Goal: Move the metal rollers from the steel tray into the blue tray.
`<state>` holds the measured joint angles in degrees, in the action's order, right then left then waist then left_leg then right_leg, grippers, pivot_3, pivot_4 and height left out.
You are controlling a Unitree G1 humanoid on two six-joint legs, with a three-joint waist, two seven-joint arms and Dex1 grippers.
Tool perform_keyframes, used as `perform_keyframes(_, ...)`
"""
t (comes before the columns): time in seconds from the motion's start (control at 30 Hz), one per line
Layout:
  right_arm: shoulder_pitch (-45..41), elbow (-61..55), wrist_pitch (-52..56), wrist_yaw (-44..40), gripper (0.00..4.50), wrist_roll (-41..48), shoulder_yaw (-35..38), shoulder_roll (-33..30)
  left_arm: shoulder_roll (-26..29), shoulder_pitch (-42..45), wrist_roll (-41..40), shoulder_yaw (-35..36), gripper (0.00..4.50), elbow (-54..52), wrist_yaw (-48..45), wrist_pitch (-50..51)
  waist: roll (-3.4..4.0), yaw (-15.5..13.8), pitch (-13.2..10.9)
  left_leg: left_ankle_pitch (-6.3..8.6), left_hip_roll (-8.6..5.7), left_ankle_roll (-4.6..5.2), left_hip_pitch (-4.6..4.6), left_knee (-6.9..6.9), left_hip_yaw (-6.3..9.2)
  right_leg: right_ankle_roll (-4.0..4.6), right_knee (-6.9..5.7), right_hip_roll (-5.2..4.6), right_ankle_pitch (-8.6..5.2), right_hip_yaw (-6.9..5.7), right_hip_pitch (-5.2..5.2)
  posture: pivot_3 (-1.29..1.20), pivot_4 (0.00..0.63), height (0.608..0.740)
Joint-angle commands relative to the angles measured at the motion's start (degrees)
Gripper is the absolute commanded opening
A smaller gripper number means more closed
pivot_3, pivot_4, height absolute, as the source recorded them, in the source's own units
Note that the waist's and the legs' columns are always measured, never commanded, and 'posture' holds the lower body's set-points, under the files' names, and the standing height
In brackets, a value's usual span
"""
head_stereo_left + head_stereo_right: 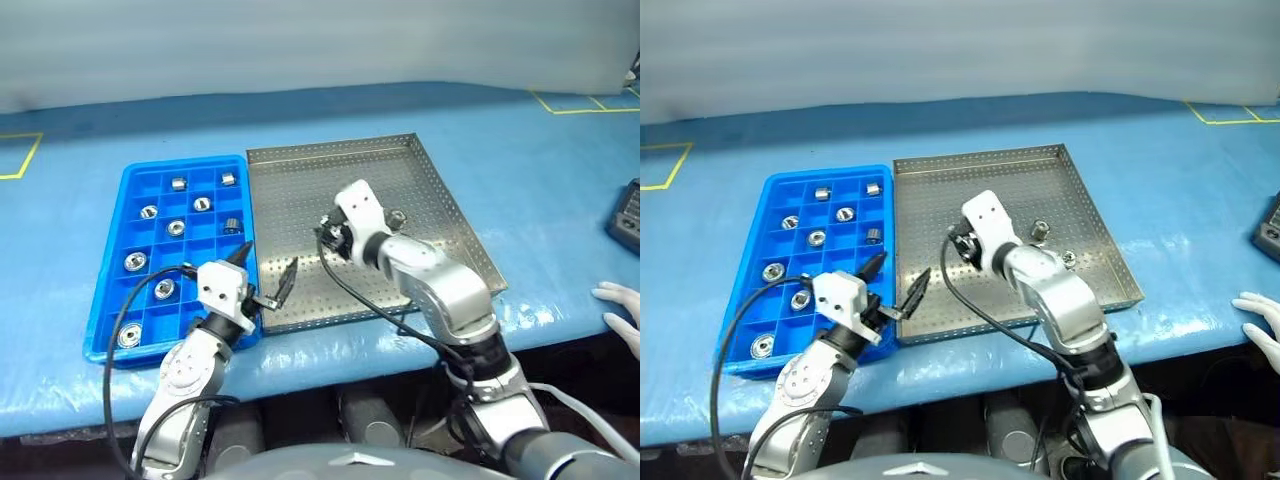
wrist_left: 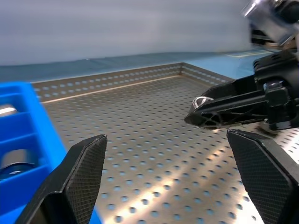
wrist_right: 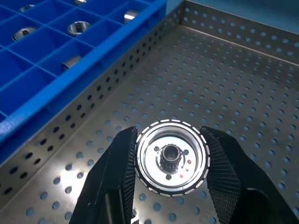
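Gripping one roller (image 3: 171, 157) above the steel tray (image 1: 440, 190), the right hand (image 3: 170, 161) risks dropping it short of the blue tray (image 1: 105, 310) — left hand (image 1: 265, 273) released.

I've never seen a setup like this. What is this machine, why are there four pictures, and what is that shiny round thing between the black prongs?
It is a two-armed robot standing at a blue-covered table. Two pictures look down from its head; the other two come from cameras on its wrists. On the table sit a blue tray with square compartments and a perforated steel tray. Several small metal rollers already lie in the blue tray, and a couple remain in the steel one. The right pincer is shut on a roller, held above the steel tray. The left pincer is open and empty, near where the trays meet. A person's hand rests at the table's edge.
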<state>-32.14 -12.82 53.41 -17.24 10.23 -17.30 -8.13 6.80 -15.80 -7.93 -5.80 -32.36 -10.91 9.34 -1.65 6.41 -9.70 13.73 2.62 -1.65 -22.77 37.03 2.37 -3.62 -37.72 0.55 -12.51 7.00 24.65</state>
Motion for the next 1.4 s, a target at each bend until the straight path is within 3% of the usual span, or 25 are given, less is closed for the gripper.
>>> perform_keyframes(0.03,-3.16,3.98,-5.75,-1.38,1.75,-0.96,-1.41,2.16,-1.30,-1.25,1.76,2.45,4.50,-4.12,3.67,-2.63,0.00,-1.56,0.00,0.00,0.00,0.00,-0.02,-0.01,0.00,0.00,0.01,0.00,0.00,0.00,0.00,0.17,0.150,0.740)
perform_keyframes(0.23,-7.70,13.17,-13.18,-4.63,1.75,-2.01,-4.16,6.97,-2.94,-6.01,4.25,5.64,4.50,-8.10,7.90,-3.96,0.03,-5.58,-0.02,0.01,-0.01,0.02,-0.10,0.01,0.00,0.04,0.07,-0.04,-0.02,-0.05,0.04,0.30,0.150,0.740)
perform_keyframes(0.57,-10.49,26.35,-21.29,-9.42,1.75,-3.23,-5.44,13.76,-5.20,-12.96,5.73,6.57,4.50,-11.84,10.84,-5.52,0.10,-9.94,-0.08,0.01,0.01,0.01,-0.13,0.02,0.02,0.14,0.07,-0.03,-0.08,-0.15,0.09,0.39,0.150,0.740)
perform_keyframes(0.83,-11.89,36.91,-26.48,-9.69,1.75,-4.75,-3.15,15.46,-4.89,-13.10,5.31,6.33,4.50,-11.94,10.50,-5.15,0.14,-11.47,-0.10,0.02,0.02,-0.01,-0.25,-0.03,-0.04,0.14,0.10,-0.04,-0.09,-0.14,0.24,0.38,0.150,0.740)
perform_keyframes(1.1,-10.54,37.46,-25.77,-10.02,1.75,-5.81,-1.92,14.43,-4.08,-11.57,4.17,6.23,4.50,-10.50,8.81,-4.81,0.15,-11.51,-0.09,0.01,0.03,-0.02,-0.60,0.00,-0.07,0.14,0.03,-0.03,-0.08,-0.14,0.63,0.34,0.150,0.740)
perform_keyframes(1.33,-8.50,33.17,-23.28,-10.97,4.01,-5.19,-1.53,14.02,-3.60,-9.63,3.59,6.22,4.50,-8.49,7.24,-4.67,0.15,-11.53,-0.10,0.01,0.01,-0.03,-0.74,0.04,-0.08,0.12,0.04,-0.05,-0.07,-0.14,0.72,0.29,0.150,0.740)
perform_keyframes(1.4,-7.73,30.03,-22.76,-10.23,4.42,-4.98,-0.42,13.51,-3.26,-8.72,3.16,6.02,4.50,-7.66,6.37,-4.45,0.16,-11.43,-0.09,0.01,0.01,-0.03,-0.75,0.04,-0.08,0.12,0.04,-0.05,-0.06,-0.14,0.75,0.26,0.150,0.740)
